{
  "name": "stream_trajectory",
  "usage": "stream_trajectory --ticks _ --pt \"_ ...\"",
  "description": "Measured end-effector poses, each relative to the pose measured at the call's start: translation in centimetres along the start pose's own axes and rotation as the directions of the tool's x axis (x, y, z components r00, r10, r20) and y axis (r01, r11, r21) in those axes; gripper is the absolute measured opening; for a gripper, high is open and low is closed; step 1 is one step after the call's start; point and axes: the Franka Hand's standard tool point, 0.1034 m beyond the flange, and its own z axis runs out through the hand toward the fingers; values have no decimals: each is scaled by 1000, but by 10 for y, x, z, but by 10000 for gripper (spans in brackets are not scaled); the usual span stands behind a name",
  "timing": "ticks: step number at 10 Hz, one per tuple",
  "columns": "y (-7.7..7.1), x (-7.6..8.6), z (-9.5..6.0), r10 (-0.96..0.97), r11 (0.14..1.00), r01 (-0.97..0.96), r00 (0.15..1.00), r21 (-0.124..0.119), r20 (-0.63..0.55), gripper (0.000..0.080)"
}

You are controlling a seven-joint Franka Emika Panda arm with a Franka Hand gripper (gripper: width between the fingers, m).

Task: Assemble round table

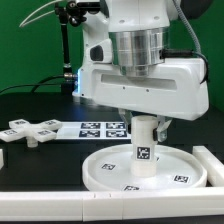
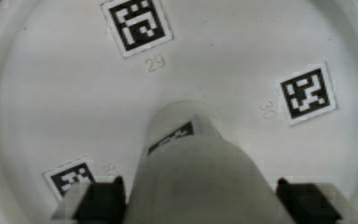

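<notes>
The large round disc (image 1: 100,170) lies flat on the table at the front. The short thick post (image 1: 143,150) stands upright at its centre, a tag facing the camera. My gripper (image 1: 143,122) comes straight down over the post's top. In the wrist view the post (image 2: 202,160) fills the space between my two black fingers (image 2: 101,200), which lie close against its sides, and the gripper (image 2: 199,200) looks shut on it. The disc's inner face (image 2: 87,100) with its tags spreads below. The cross-shaped piece (image 1: 30,130) lies on the table at the exterior view's left, apart from the disc.
The marker board (image 1: 100,128) lies flat behind the disc. A long white rail (image 1: 212,165) runs along the exterior view's right of the disc and another along the table's front edge (image 1: 50,198). A black stand (image 1: 68,50) rises at the back.
</notes>
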Motion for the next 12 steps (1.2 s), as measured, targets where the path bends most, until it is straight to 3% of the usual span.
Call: stream_trajectory --ticks 6,7,9,10,12 --pt "-2 0 0 361 932 -361 932 20 26 409" --pt "-3 0 0 467 883 -468 884 37 37 409" --pt "-2 0 0 415 908 -417 909 39 35 409" --pt "-3 -1 1 416 908 -417 909 40 38 592" --pt "-3 -1 1 259 964 -261 965 45 31 633"
